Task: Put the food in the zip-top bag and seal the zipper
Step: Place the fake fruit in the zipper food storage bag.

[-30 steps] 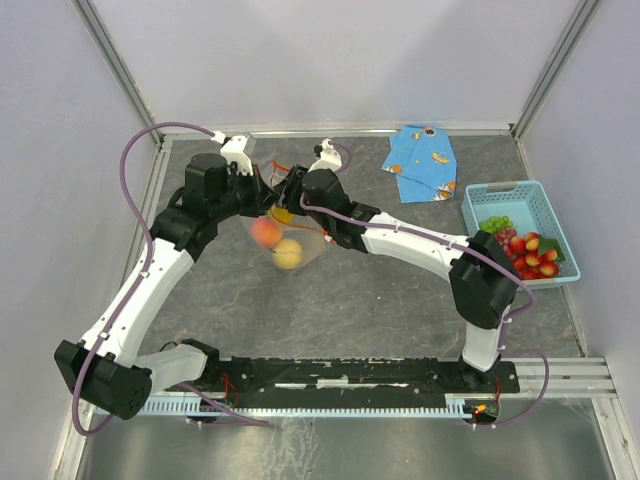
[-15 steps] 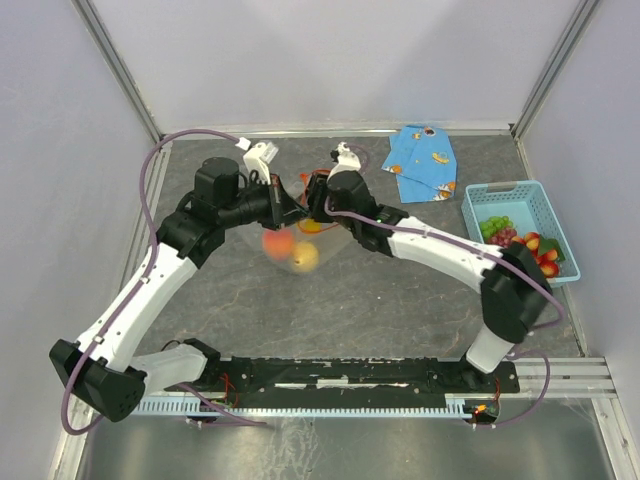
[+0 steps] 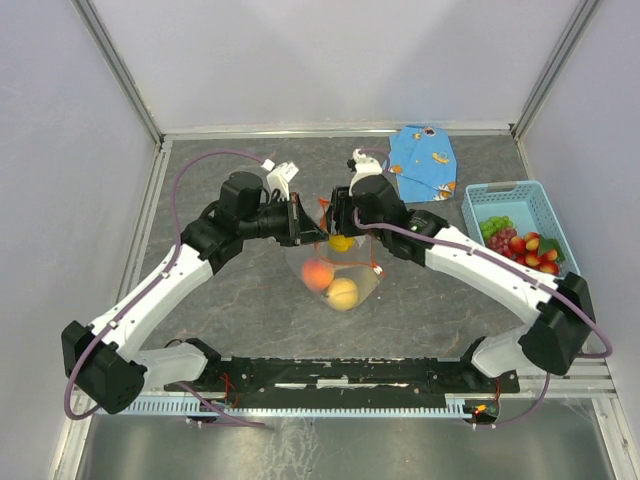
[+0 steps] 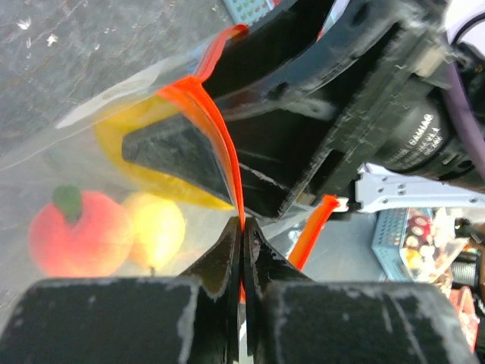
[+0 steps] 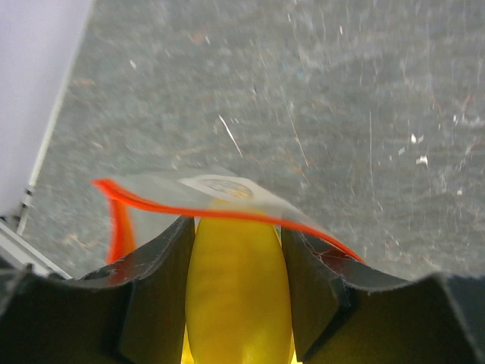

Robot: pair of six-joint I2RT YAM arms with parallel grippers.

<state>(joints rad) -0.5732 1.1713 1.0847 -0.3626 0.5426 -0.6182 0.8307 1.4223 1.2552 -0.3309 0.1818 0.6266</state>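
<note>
The clear zip-top bag (image 3: 352, 268) hangs at the table's middle with the peach (image 3: 317, 273) and pale yellow apple (image 3: 343, 293) inside. My left gripper (image 3: 308, 226) is shut on the bag's orange-red zipper strip (image 4: 220, 129), pinching it between the jaws (image 4: 242, 227) and holding the mouth up. My right gripper (image 3: 340, 228) is shut on the yellow lemon (image 5: 236, 288) and holds it at the bag's mouth, its fingers (image 5: 159, 280) partly behind the zipper strip (image 5: 227, 214). Peach (image 4: 79, 235) and apple (image 4: 155, 227) show through the plastic. The white end piece (image 4: 342, 203) hangs free.
A light-blue slotted basket (image 3: 515, 190) at the right holds green and purple grapes (image 3: 497, 226) and several strawberries (image 3: 535, 252). A folded blue patterned cloth (image 3: 422, 160) lies at the back right. Grey walls and metal rails border the table.
</note>
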